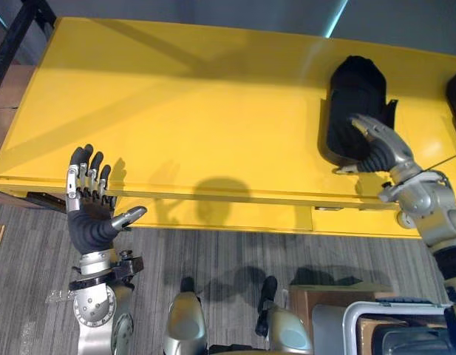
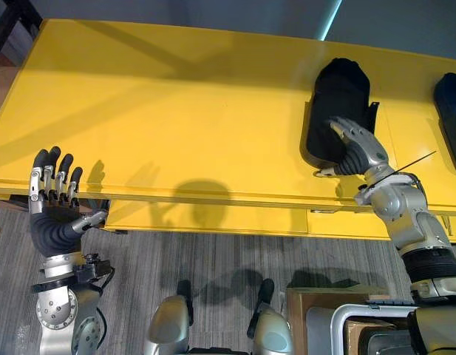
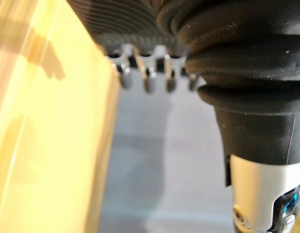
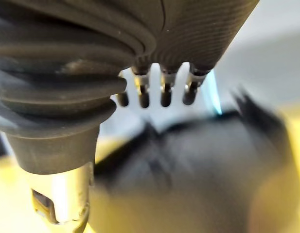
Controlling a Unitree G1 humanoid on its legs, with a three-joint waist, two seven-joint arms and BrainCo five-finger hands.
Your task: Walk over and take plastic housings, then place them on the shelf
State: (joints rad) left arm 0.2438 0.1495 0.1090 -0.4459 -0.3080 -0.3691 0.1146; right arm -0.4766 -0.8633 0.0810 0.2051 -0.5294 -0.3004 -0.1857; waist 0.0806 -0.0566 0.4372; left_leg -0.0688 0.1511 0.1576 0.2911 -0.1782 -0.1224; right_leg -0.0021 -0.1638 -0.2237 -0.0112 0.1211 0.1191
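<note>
- Count: two dark plastic housings on the table. One black housing was in full view; a second housing was cut off at the right edge of the head views.
- Two hands in view, one table, one cardboard box, one white-rimmed bin.
- Surface: a long yellow table, glossy, with a seam near the right end of its front edge.
- Room: grey plank floor in front of the table and a grey wall behind it.
- A dark shelf frame stood at the far left corner.
- The cardboard box and the white-rimmed bin sat on the floor, lower right, just beside each other.
- The black housing lay on the right half of the table, long axis running away from the robot, rounded end at the far side.
- The right hand was above the housing's near end. Its fingers were held fairly straight, well above the top and the thumb was above the near edge. Not touching, released, not clenched round it.
- The right wrist view agreed: straight fingers, dark housing well beneath them.
- The second housing was well apart from the right hand, further right.
- The left hand was at the table's front edge, left end, palm up-facing, fingers spread and straight, holding nothing, far from both housings.
</note>
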